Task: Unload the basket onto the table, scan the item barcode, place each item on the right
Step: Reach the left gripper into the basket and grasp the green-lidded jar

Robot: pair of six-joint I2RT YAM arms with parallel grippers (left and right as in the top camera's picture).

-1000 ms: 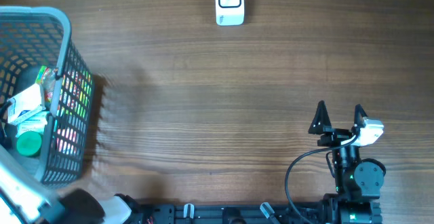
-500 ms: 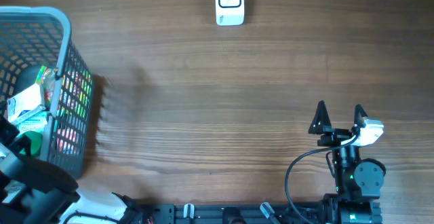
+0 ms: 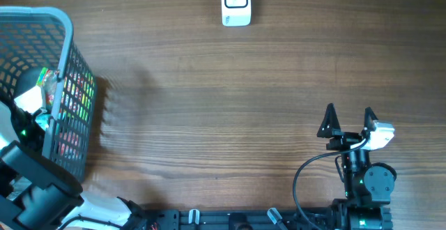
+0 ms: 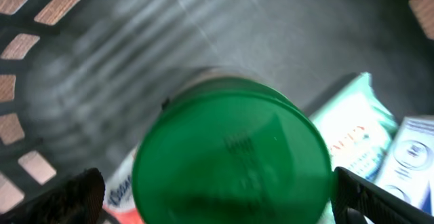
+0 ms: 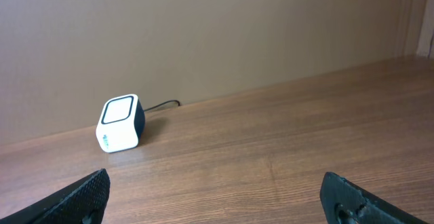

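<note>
Green plastic, the round lid of a container, is filling the view straight below my left hand, which is reaching into the grey mesh basket with its fingers spread wide and gripping nothing. White-and-teal packets are lying just to that hand's right. My right hand is hovering over the wooden desk, likewise fully open and empty, and is facing the white barcode scanner, which is standing well ahead of it and slightly to its left.
</note>
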